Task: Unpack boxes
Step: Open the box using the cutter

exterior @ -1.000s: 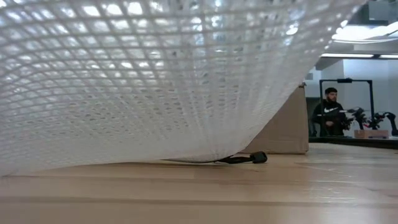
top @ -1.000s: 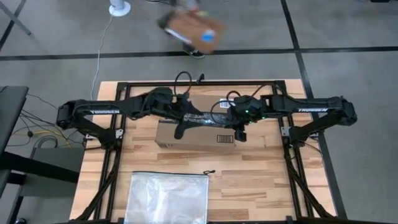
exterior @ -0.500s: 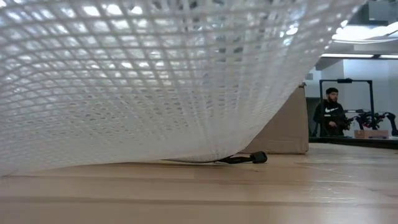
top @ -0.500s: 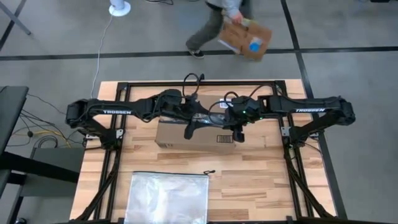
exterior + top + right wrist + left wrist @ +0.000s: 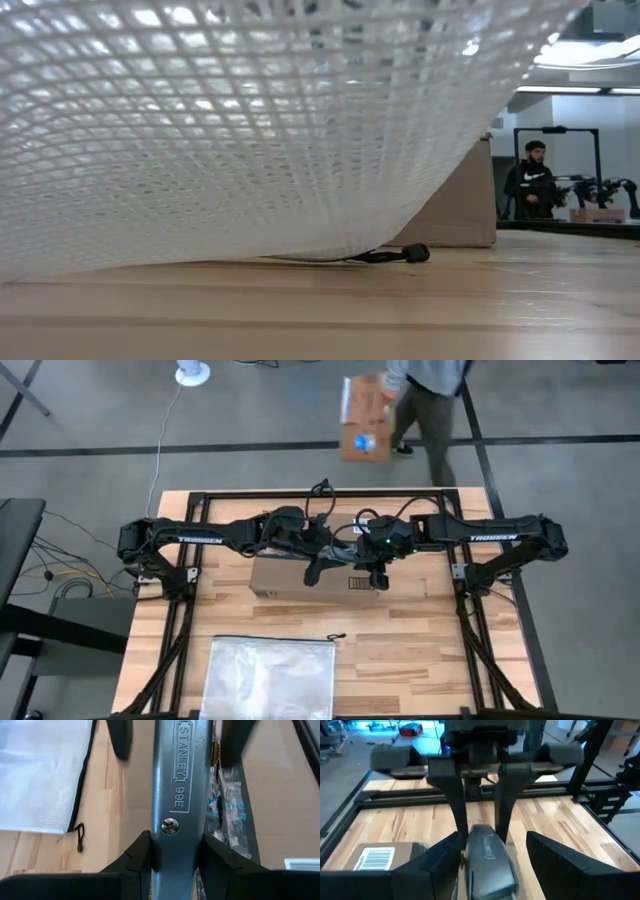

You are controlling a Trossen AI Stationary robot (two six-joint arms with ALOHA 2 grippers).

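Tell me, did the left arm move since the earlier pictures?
Yes. In the high view the left arm has slid toward the right arm, judged against the table; the box stayed.

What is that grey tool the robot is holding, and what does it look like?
The utility knife is a grey, metal-looking handle stamped STANLEY 99E, with a cross-head screw at its middle. The right end effector is clamped on its body. The left end effector stands open on either side of it, not touching. It hangs over the cardboard box, along the dark tape strip. Its blade cannot be seen.
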